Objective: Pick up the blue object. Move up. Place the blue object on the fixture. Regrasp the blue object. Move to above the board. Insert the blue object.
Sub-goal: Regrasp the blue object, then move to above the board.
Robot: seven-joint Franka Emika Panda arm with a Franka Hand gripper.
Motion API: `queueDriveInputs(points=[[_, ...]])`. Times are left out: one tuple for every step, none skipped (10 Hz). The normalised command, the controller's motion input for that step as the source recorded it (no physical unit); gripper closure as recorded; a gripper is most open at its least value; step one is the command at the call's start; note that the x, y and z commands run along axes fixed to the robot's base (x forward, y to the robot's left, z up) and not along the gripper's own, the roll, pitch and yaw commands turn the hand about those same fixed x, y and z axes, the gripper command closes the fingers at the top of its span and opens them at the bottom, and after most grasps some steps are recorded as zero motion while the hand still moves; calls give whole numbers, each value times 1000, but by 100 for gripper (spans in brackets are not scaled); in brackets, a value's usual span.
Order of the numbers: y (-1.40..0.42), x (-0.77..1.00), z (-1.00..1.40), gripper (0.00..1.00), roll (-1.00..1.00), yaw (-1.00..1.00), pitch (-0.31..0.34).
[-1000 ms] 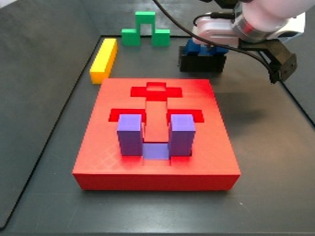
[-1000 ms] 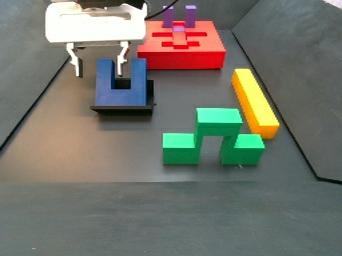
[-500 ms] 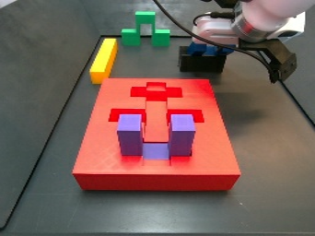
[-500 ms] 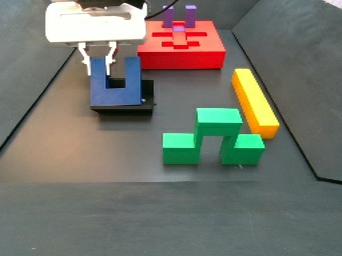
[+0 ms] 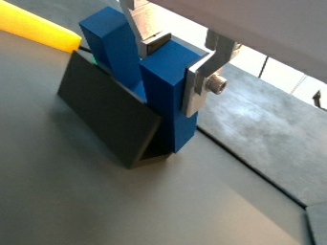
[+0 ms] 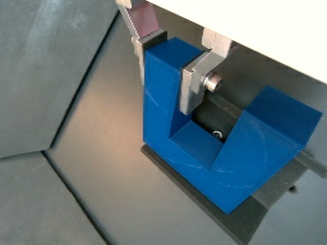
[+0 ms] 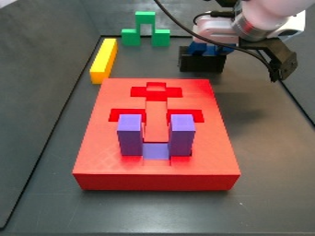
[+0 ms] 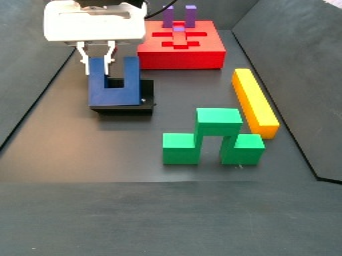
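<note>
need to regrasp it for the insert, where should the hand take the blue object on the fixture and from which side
Take one prong of the blue object, coming from above. It leans against the fixture with both prongs pointing up and the slot between them open, so one finger can go into the slot and the other outside. The hand already straddles a prong like this; whether it is clamped is unclear.

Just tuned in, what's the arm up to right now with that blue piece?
The gripper is down at the fixture, its silver fingers straddling one prong of the blue object, which leans on the fixture's black bracket. Whether the fingers are actually clamped cannot be told. The board already holds a purple block. A green block and a yellow bar lie untouched on the floor.
</note>
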Motion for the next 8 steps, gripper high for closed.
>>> queueDriveInputs(points=[[0, 0, 0, 100, 0, 0, 0], [0, 0, 0, 100, 0, 0, 0], [0, 0, 0, 100, 0, 0, 0], [0, 0, 0, 100, 0, 0, 0], [0, 0, 0, 100, 0, 0, 0], [0, 0, 0, 100, 0, 0, 0], [0, 0, 0, 100, 0, 0, 0], [0, 0, 1400, 100, 0, 0, 0]])
